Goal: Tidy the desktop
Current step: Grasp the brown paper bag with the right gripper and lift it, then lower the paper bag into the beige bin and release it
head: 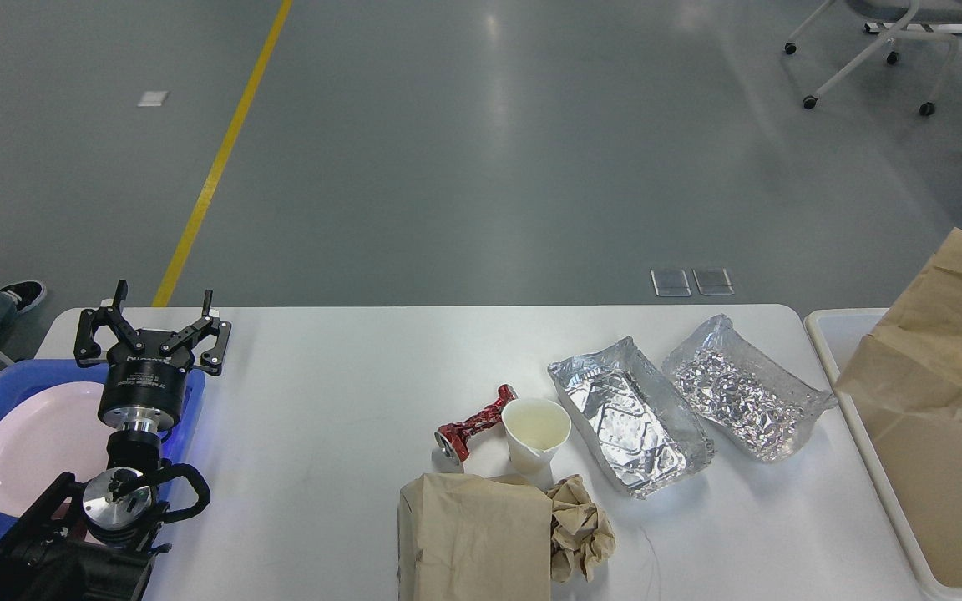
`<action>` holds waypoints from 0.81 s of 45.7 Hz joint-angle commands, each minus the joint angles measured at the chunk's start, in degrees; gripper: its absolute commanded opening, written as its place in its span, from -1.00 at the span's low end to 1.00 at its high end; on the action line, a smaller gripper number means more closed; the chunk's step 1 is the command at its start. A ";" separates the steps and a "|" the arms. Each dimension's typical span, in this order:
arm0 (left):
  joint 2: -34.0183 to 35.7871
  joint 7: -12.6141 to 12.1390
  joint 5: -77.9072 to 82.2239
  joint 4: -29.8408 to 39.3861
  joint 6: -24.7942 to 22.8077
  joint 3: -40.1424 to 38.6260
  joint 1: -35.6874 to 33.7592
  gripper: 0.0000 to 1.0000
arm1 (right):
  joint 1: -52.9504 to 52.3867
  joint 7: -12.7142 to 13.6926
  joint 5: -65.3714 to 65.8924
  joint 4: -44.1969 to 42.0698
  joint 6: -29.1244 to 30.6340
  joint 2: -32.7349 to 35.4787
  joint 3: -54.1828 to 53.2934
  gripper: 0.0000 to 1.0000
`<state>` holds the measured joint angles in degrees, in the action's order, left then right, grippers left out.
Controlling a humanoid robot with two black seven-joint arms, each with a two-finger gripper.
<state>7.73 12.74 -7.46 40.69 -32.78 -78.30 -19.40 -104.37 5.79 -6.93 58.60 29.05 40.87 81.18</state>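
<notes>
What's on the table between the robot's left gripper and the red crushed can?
Nothing. In the head view, the desktop is bare between the open left gripper and the red can.

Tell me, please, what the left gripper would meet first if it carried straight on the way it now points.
Likely nothing: the left gripper, jaws open, points toward the far edge of the desktop, with only bare floor beyond. Its height is unclear from this view.
</notes>
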 commanded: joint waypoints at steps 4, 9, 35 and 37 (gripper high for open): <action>0.00 0.00 -0.01 0.00 0.00 -0.01 0.06 0.93 | 23.31 0.10 -0.01 -20.43 -2.15 1.32 -13.92 -1.00; 0.00 0.00 -0.01 0.00 0.00 -0.01 0.06 0.93 | 36.94 0.10 0.08 -27.73 -8.29 0.88 -23.50 -1.00; 0.00 0.09 -0.01 0.00 0.00 -0.01 0.06 0.93 | 70.97 1.41 0.08 -52.00 -38.54 -20.04 -38.28 -1.00; 0.00 0.00 -0.01 0.00 0.00 -0.01 -0.02 0.93 | 71.59 1.41 0.08 -52.09 -38.63 -20.56 -38.81 -1.00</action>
<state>7.73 12.80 -7.45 40.69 -32.78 -78.28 -19.33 -34.54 7.18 -6.84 7.11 -9.24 22.04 44.06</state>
